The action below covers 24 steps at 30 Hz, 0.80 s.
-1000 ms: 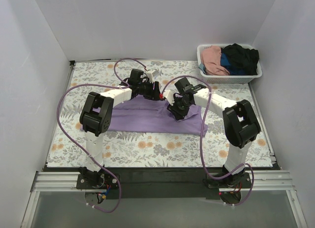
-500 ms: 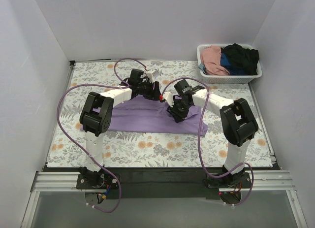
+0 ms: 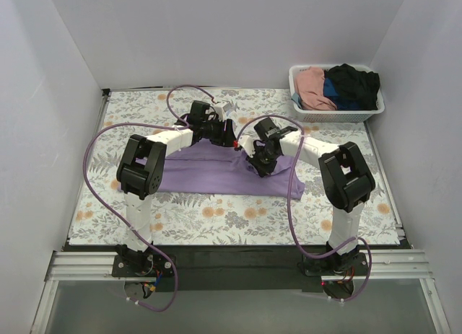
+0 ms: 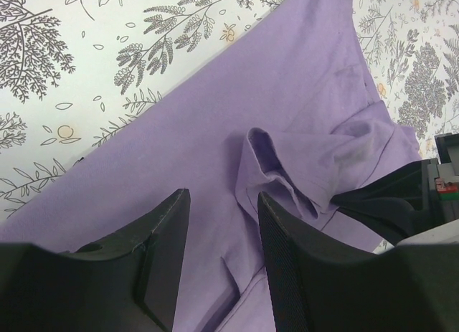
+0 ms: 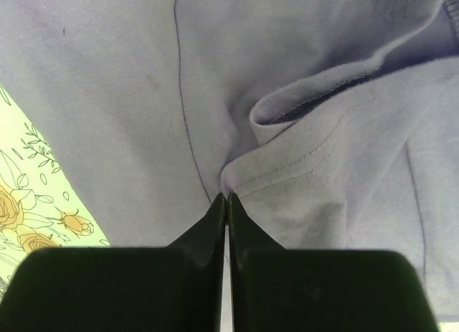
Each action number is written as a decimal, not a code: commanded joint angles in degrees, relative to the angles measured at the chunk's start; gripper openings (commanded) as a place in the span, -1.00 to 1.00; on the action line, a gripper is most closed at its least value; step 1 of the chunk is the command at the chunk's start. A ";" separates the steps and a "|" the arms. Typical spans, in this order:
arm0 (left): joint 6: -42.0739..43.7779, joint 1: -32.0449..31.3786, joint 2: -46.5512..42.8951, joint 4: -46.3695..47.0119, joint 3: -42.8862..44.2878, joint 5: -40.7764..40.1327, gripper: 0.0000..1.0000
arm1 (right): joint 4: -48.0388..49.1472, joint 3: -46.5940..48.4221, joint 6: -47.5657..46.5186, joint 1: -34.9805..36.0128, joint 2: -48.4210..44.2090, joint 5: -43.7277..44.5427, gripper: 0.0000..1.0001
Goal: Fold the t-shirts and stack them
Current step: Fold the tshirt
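Note:
A large lavender-purple t-shirt (image 3: 209,174) lies spread on the floral table, partly folded. My right gripper (image 3: 260,161) is over its right part. In the right wrist view the jaws (image 5: 227,197) are shut and pinch a raised fold of the shirt (image 5: 301,188) at their tips. My left gripper (image 3: 229,136) is at the shirt's far edge. In the left wrist view it (image 4: 222,231) is open just above the cloth (image 4: 287,81), with a rumpled sleeve hem (image 4: 269,163) ahead of it. More shirts, pink (image 3: 312,87), blue (image 3: 339,100) and black (image 3: 355,80), lie in the basket.
The white slatted basket (image 3: 339,115) stands at the far right corner. White walls close in the table at the back and both sides. The black wrist of the right arm (image 4: 401,196) is close to my left gripper. Purple cables loop over both arms.
My right gripper has moved down a little and closed its jaws on the cloth. The left gripper has barely moved.

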 commanded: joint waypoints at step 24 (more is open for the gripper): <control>3.65 0.22 0.97 2.13 4.25 1.26 -0.19 | -0.48 16.07 -4.90 -9.35 3.11 8.42 -0.97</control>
